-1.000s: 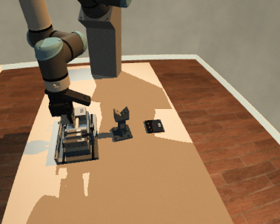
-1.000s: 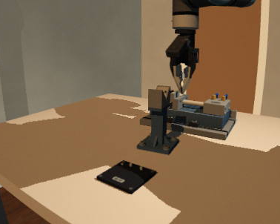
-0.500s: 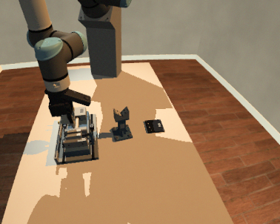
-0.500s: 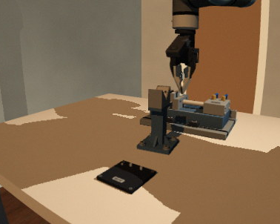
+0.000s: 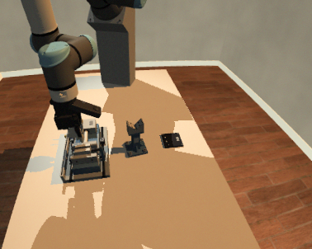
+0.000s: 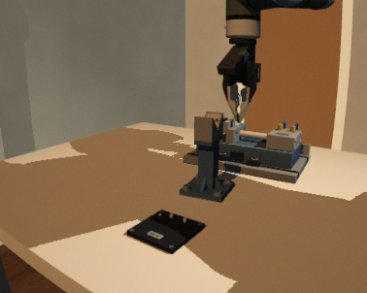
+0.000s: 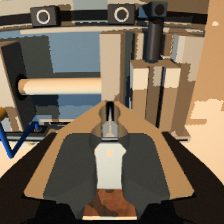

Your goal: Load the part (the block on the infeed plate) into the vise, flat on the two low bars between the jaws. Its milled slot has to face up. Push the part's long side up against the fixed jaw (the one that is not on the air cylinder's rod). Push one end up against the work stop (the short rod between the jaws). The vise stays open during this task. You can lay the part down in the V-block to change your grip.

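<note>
One part (image 5: 82,150) (image 7: 140,92) is held loosely by the open vise (image 5: 106,169) (image 6: 275,172) (image 7: 75,55), slot up, near the work stop (image 5: 101,142) (image 7: 154,40). It could be tilted or skewed if the empty, closed gripper (image 5: 81,136) (image 6: 238,120) (image 7: 110,102) were lowered off-centre. Nothing is borne by the right-hand V-block (image 5: 139,127) (image 6: 206,130) or infeed plate (image 5: 172,140) (image 6: 165,230).
</note>
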You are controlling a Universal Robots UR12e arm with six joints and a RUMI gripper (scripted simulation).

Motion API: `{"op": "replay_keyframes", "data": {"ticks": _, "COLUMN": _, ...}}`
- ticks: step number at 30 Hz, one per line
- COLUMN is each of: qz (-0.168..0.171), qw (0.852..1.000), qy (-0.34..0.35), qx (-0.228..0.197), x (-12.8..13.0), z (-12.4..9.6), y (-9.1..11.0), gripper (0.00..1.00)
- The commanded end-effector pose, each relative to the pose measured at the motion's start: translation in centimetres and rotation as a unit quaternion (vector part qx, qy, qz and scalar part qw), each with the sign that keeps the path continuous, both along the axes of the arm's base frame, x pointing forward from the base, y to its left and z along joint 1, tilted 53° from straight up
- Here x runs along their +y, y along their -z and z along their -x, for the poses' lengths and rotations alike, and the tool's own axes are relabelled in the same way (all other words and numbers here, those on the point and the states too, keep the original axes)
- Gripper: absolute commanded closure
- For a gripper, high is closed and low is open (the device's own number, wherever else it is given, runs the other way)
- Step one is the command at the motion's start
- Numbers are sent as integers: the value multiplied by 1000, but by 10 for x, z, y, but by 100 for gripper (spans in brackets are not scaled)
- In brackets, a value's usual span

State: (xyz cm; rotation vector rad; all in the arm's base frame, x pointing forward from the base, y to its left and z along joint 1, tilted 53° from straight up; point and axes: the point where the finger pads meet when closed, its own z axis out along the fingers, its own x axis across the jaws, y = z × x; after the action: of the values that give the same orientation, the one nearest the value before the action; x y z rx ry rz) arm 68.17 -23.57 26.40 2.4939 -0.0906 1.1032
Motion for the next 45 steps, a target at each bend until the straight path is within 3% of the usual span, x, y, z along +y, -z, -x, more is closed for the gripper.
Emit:
{"op": "replay_keyframes", "data": {"ticks": 1, "qz": 0, "qw": 1000, "qy": 0, "qx": 0, "x": 0, "z": 0, "y": -1, "gripper": 100}}
{"op": "replay_keyframes", "data": {"ticks": 45, "qz": 0, "qw": 1000, "qy": 0, "qx": 0, "x": 1, "z": -6, "y": -7, "gripper": 100}}
